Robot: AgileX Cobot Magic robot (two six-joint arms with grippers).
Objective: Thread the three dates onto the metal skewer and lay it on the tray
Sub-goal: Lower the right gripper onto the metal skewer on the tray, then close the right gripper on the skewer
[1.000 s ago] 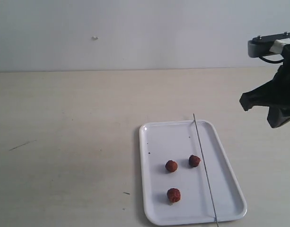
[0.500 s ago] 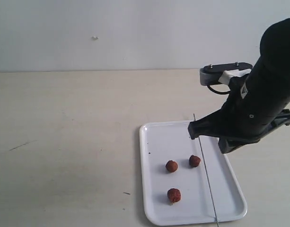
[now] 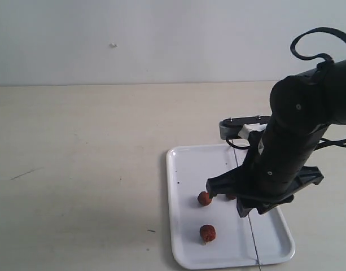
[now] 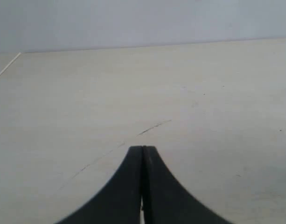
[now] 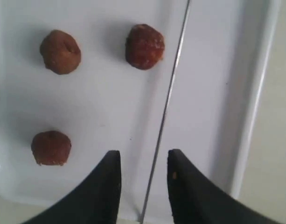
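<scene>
The black right arm (image 3: 297, 141) had swung in from the 3 o'clock edge of the exterior view, where it hung clear of everything a second earlier. It now stood lower, over the middle of the flat white rectangular tray (image 3: 187, 166). Half a second before, it had only reached the tray's corner at about 1 o'clock.

The right gripper (image 5: 143, 156) pointed down at the tray. Its jaws were apart and gripped nothing, and the thin grey metal skewer (image 5: 167, 107) ran through the gap between them, untouched.

The tray, the skewer and the three wrinkled reddish-brown dates (image 5: 60, 52) (image 5: 144, 46) (image 5: 51, 147) lay where they had lain before. In the exterior view the skewer (image 3: 254, 243) lay along the tray from 12 to 6 o'clock, on the tray's 3 o'clock side. The loose dates sat on the tray at the skewer's 9 o'clock side. One date (image 3: 204, 198) showed near the tray's centre and another (image 3: 207, 232) toward 6 o'clock. The third, nearest the skewer, was now mostly hidden behind the arm.

The left gripper (image 4: 143, 149) had its jaws pressed together on nothing, above the bare pale wooden tabletop (image 3: 77, 169).
</scene>
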